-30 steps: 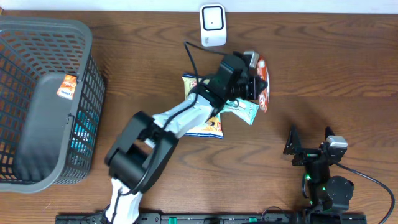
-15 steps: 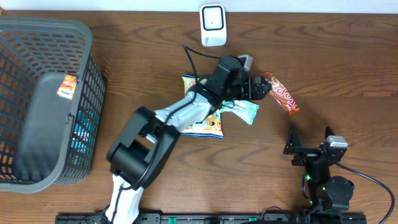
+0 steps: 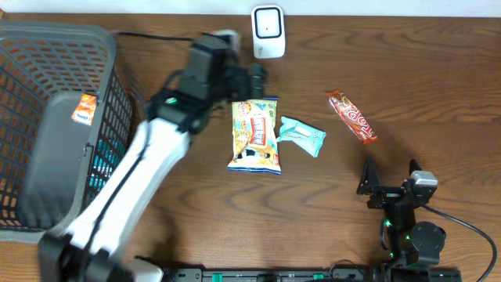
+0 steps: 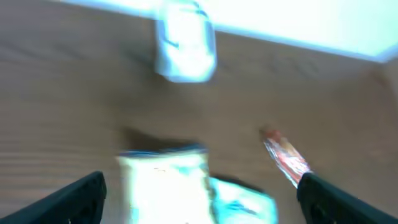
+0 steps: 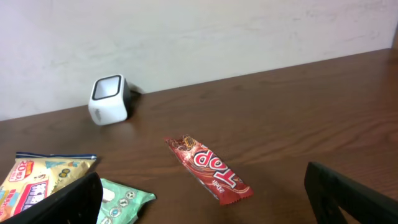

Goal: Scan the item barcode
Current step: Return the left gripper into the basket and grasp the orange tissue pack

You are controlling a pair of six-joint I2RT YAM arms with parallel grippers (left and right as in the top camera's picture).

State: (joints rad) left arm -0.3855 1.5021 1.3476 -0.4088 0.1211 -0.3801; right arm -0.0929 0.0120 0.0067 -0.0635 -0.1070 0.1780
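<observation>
The red candy bar (image 3: 351, 116) is lying flat on the wooden worktop (image 3: 438, 70), right of centre, its glossy wrapper blurring in the left wrist view. The left pincer (image 3: 254, 77) is hovering spread wide and empty near the white boxy scanner (image 3: 268, 31). The right pincer (image 3: 389, 186) is gaping too.

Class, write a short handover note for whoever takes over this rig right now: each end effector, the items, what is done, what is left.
Left end effector: open, empty, just left of the scanner.
Right end effector: open, empty, at the near right.
On the table: red bar, chip bag, teal packet.
Done: the red bar, chip bag and teal packet are out on the table.
Left: take the orange packet out of the basket; which items were scanned already cannot be told.
</observation>
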